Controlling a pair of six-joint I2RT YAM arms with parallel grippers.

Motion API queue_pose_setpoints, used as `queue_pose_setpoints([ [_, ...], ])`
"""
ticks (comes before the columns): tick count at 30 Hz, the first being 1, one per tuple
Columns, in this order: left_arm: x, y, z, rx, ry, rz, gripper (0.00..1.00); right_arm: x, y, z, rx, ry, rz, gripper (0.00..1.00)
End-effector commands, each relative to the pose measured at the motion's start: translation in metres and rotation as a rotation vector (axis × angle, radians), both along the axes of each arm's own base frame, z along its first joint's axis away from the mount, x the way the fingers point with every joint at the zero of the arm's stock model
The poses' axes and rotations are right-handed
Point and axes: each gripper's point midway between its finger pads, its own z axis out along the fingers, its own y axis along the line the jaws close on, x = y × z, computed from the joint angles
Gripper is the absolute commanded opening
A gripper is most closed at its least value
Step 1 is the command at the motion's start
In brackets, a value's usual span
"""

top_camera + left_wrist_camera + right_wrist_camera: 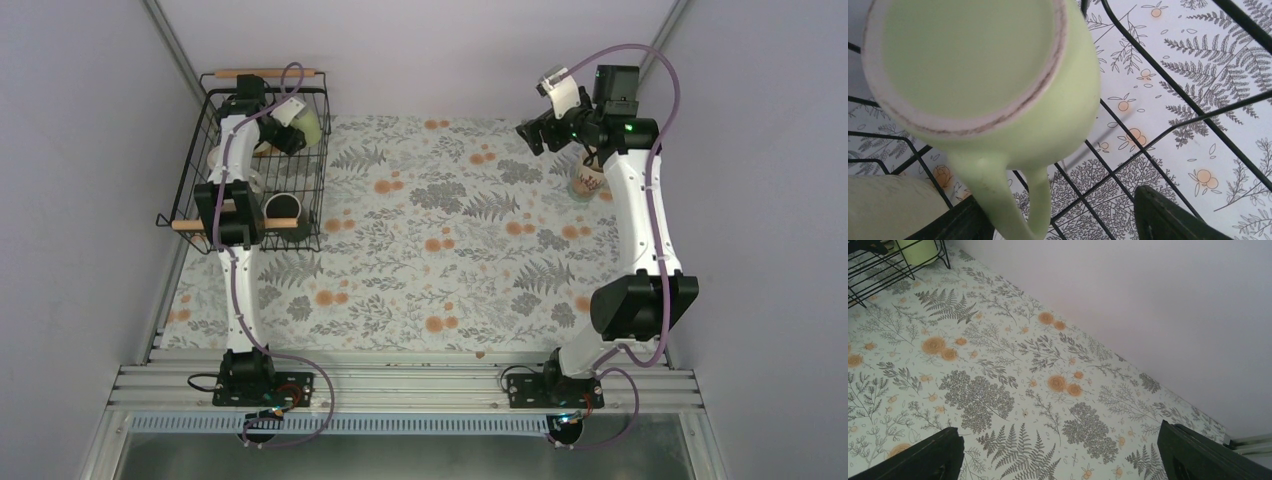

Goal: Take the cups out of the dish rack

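Note:
The dish rack [200, 150], a black wire basket with wooden bar handles, stands at the far left. My left gripper [287, 135] reaches into its far end, next to the pale green mug [312, 124]. In the left wrist view the green mug [998, 75] fills the upper left of the frame, its handle [1018, 200] hanging between my spread fingers [1168, 215]. That gripper [1063, 225] is open. A black mug [283, 208] and a cream mug [216, 157] lie in the rack. A cream mug [588, 178] stands on the table at the right. My right gripper [533, 135] is open and empty above the cloth [1058, 460].
A floral tablecloth [440, 250] covers the table. Grey walls close in on the left, back and right. The right wrist view shows the rack's corner [878, 270] at top left. A second pale mug [888, 205] lies beside the left finger in the left wrist view.

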Motion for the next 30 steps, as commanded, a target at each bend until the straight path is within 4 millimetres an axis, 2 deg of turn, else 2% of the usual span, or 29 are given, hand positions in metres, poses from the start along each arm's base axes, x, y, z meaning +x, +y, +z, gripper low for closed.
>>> queue_pose_setpoints([
  [1,0.004,0.001,-0.003,-0.016,-0.005,-0.005,0.65,0.000,0.010,0.009,0.026,-0.029,0.022,1.00],
  [4,0.004,0.002,-0.006,-0.015,-0.004,-0.008,0.56,0.001,0.012,0.007,0.033,-0.028,0.028,1.00],
  [7,0.006,0.004,-0.008,-0.005,-0.005,-0.001,0.41,0.002,0.013,0.002,0.030,-0.020,0.027,1.00],
  [16,0.001,0.003,-0.001,-0.015,0.000,-0.018,0.19,0.000,0.016,0.003,0.035,-0.024,0.033,1.00],
  [19,-0.001,0.004,0.002,-0.001,-0.004,-0.027,0.03,-0.002,0.019,0.006,0.039,-0.029,0.042,1.00],
  [23,-0.006,0.005,0.010,0.003,-0.002,-0.030,0.02,-0.006,0.025,0.008,0.043,-0.029,0.057,1.00],
  [26,-0.010,0.007,0.024,-0.004,-0.008,-0.027,0.02,-0.009,0.030,0.010,0.049,-0.031,0.074,1.00],
  [30,-0.015,0.018,0.066,0.003,-0.063,0.011,0.02,-0.011,0.035,0.013,0.064,-0.030,0.093,1.00],
])
